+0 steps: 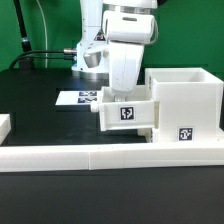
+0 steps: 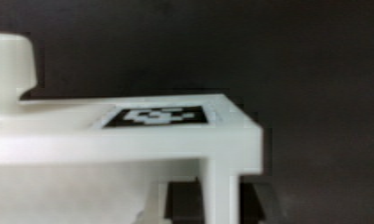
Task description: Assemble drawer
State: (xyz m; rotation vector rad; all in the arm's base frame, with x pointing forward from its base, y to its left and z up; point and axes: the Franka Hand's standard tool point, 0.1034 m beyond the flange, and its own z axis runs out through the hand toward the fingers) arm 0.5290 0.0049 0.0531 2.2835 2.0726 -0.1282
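In the exterior view, the arm (image 1: 128, 55) stands over a small tray (image 1: 128, 113) at frame center, touching the tall housing (image 1: 187, 100) at right. The jaws grasp the tray. In the wrist view, the blurred tagged tray (image 2: 139, 135) fills the lower frame over the dark surface (image 2: 255, 50).

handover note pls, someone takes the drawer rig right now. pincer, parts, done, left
Pincer: down on the small white plastic tray; the jaws grip it.
Parts: tray, tag facing the camera, is right next to the tall boxy white housing, on its exterior-view-left side. Housing stands by the long low white border wall. Marker board lies behind.
Done: tray brought up to the housing.
Left: whether it is seated cannot be told. Second tray not clearly in view.
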